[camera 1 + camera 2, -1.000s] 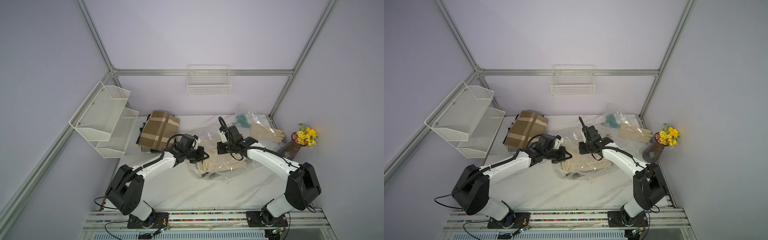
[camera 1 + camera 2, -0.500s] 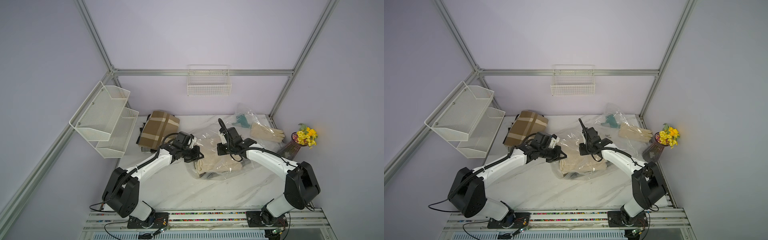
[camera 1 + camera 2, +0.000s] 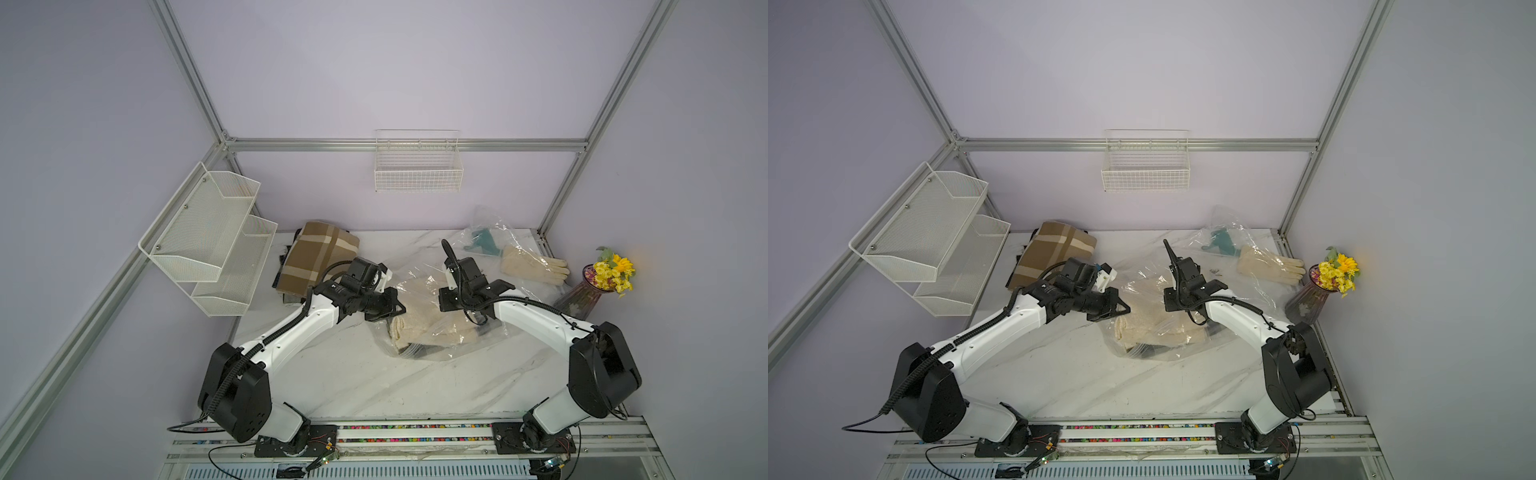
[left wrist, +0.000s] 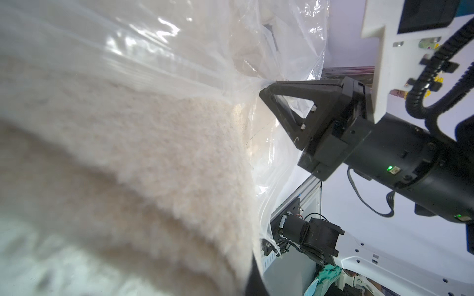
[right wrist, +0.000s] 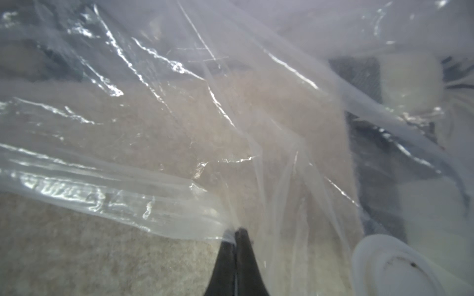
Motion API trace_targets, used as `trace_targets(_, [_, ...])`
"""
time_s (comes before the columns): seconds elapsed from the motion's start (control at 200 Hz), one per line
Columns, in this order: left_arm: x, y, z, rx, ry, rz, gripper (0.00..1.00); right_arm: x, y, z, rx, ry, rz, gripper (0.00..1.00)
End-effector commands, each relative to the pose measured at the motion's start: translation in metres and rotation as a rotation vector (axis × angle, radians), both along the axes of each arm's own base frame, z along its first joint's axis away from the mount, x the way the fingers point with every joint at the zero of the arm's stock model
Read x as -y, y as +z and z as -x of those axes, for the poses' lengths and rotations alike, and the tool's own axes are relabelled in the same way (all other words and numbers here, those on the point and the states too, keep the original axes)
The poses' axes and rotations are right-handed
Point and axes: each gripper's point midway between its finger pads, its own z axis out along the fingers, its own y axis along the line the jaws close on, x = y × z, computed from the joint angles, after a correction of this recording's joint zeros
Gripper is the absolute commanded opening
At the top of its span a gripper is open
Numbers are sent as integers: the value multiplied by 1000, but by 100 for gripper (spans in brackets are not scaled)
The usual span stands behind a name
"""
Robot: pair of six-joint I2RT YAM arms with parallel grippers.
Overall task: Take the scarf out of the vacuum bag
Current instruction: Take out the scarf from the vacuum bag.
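Scarf [image 3: 419,330] folded inside bag [image 3: 415,278], long side running arm to arm, rolled end toward left gripper [image 3: 400,309]; that clamped on scarf, right gripper [image 4: 264,89] on plastic.

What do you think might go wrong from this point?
The right end effector pinches only thin film of the vacuum bag; it may slip or tear.
The cream scarf sits inside, so lifting may drag it along.
The right arm passes close to the flower vase.
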Motion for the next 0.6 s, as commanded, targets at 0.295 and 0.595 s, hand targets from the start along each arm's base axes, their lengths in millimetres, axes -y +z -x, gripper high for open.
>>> trace_targets(0.295, [-21, 36, 14, 81, -46, -9, 0, 55, -8, -20, 20, -153, 59, 0])
trace_targets(0.595, [-44, 28, 27, 48, -40, -49, 0, 71, -3, -27, 33, -199, 66, 0])
